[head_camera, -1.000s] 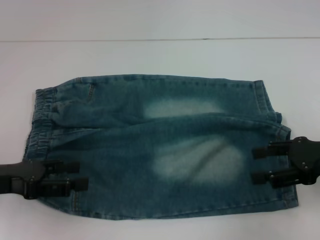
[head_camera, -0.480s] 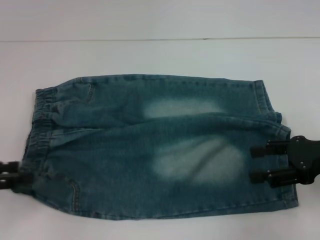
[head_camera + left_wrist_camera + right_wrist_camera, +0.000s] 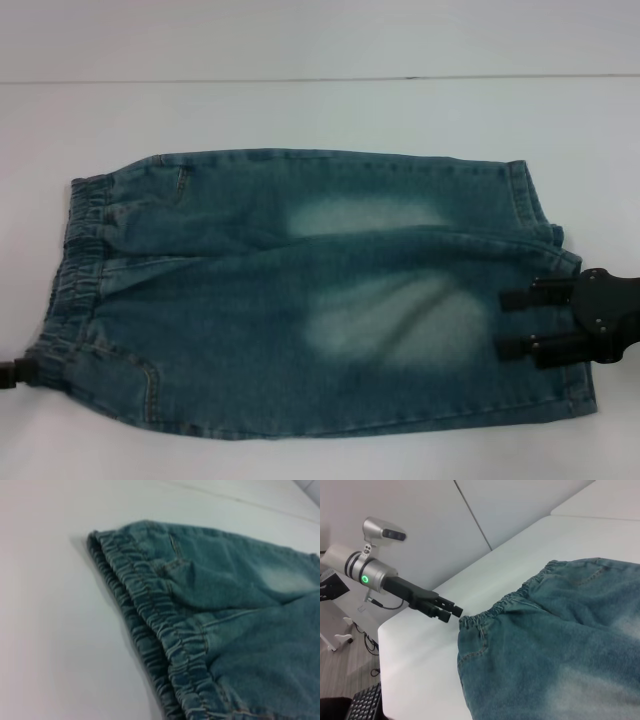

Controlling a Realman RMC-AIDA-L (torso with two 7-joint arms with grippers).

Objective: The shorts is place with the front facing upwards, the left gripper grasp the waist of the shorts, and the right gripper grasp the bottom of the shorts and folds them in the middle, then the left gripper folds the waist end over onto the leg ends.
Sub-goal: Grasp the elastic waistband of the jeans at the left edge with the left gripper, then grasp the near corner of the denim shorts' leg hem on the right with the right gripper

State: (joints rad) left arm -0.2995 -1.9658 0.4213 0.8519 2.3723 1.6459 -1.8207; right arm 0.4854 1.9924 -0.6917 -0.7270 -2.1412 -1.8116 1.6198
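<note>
The shorts (image 3: 310, 290) lie flat on the white table (image 3: 320, 115), unfolded, with the waist (image 3: 75, 265) at the left and the leg ends (image 3: 555, 300) at the right. Nothing else sits on the table around them.

The right gripper (image 3: 520, 322) rests over the near-right corner of the denim by the hems, its two fingers spread apart and pointing left, holding nothing; its wrist is cut off at the right edge.

The left gripper (image 3: 12, 372) shows in the head view only as a dark tip at the left edge, just beside the waistband's near corner. The right wrist view shows it whole (image 3: 449, 610): fingers spread apart with no cloth between them, just off the waistband (image 3: 520, 596).

The left wrist view shows the gathered elastic band (image 3: 160, 630), doubled in two layers
</note>
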